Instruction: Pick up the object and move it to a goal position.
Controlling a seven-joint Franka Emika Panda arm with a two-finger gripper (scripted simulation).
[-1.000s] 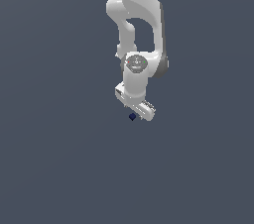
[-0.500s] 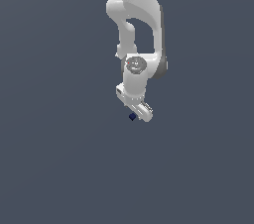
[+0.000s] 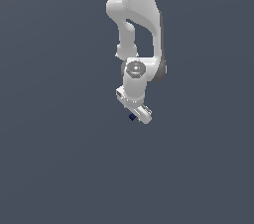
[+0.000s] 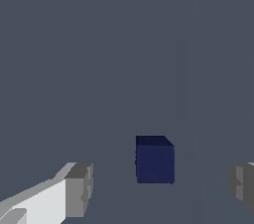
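Not much has moved since the earlier pictures: the white arm (image 3: 136,29) hangs a little lower, and the little dark blue cube (image 3: 132,116) sits in the same place under it.

From the exterior view, the cube peeks out just beside the white gripper (image 3: 135,115), on the exterior view's left of the gripper's low end. The cube is far smaller than the gripper. All around them is flat grey floor (image 3: 54,158), with lots of open room on every side.

From the wrist view, the cube (image 4: 155,159) sits between the two grey fingertips. One fingertip (image 4: 79,190) is on one side and the other fingertip (image 4: 242,186) is at the far edge of the picture. The fingers are spread wide apart. Neither one touches the cube; grey floor shows in the gap on each side. The cube is a bit nearer to the first fingertip. Its edges look straight and sharp, and its top face is darker.
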